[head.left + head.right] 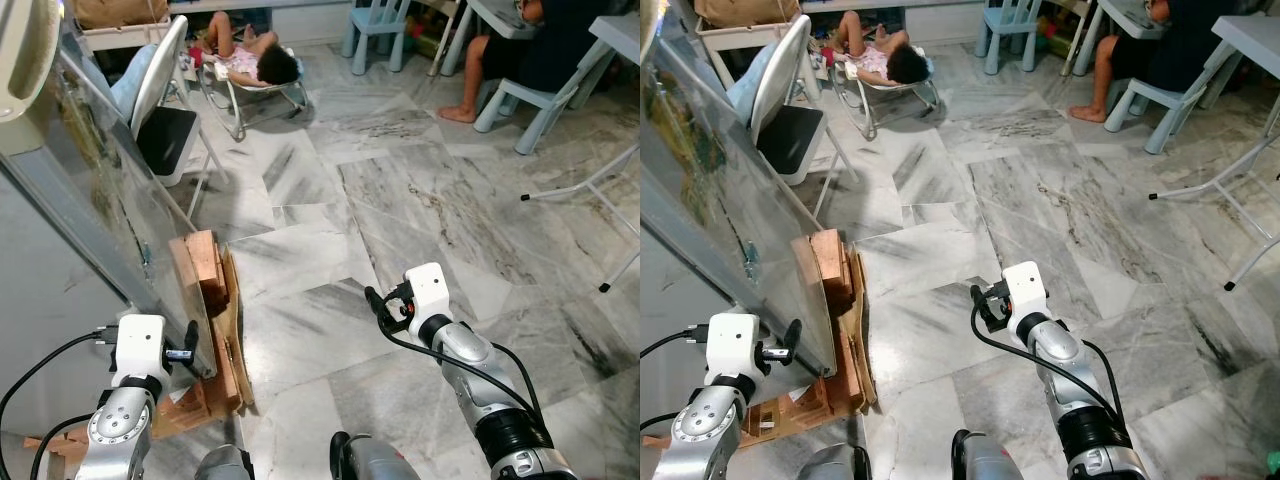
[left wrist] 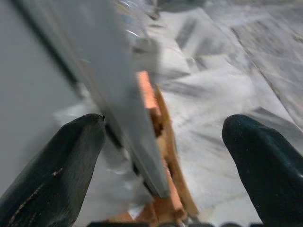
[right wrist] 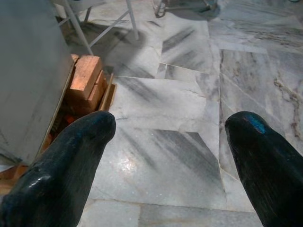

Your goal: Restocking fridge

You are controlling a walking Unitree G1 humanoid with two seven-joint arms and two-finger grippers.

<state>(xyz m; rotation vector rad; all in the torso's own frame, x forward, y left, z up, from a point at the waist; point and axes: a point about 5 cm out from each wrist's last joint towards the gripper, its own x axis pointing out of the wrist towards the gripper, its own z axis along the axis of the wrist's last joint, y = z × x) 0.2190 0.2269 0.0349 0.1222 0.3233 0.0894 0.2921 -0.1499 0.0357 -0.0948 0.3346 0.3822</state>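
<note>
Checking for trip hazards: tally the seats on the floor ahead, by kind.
Blue child chairs: 2
White folding chair: 1
Baby bouncer: 1
Total: 4

Both arms are brushed silver, chunky rounded segments with black joint bands. The left arm [image 1: 120,425] ends in a boxy white wrist block, and thin black cables loop off behind it. The right arm [image 1: 478,375] has the same white block, plus a black cable curving along the forearm and a tiny red spot just behind the fingers. The left gripper [image 2: 161,156] has fat, rounded, glossy black fingers [image 2: 52,175], a bit scuffed. The right gripper [image 3: 170,165] looks the same, with a small blue glint on one fingertip [image 3: 265,156].
</note>
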